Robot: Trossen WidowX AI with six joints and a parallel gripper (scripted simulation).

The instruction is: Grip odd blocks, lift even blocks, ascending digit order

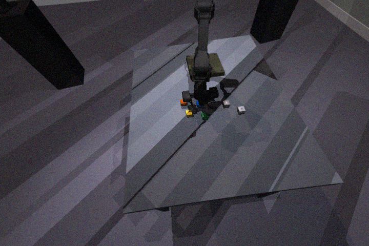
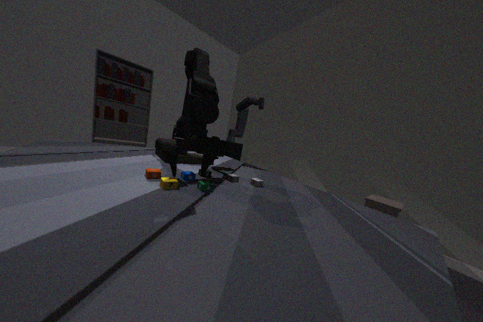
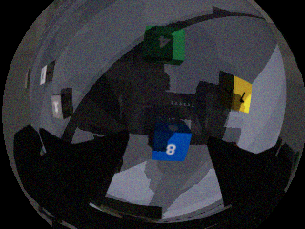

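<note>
Above the blue 8 block (image 1: 198,104) (image 2: 188,176) (image 3: 172,145), the open gripper (image 1: 201,107) (image 2: 188,175) (image 3: 171,139) points downward.

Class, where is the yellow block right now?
In the top view, the yellow block sits left of the green block, just below the orange one.

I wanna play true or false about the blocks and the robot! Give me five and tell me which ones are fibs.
1. The blue block shows an 8. True.
2. The robot's fingers are squeezing the blue block. False: they are spread wide, with the block between them, not gripped.
3. The yellow block is stacked on the green block. False: they sit apart on the table.
4. Two blocks are whitish. True.
5. The orange block is hanging in the air. False: it rests on the table.
</note>
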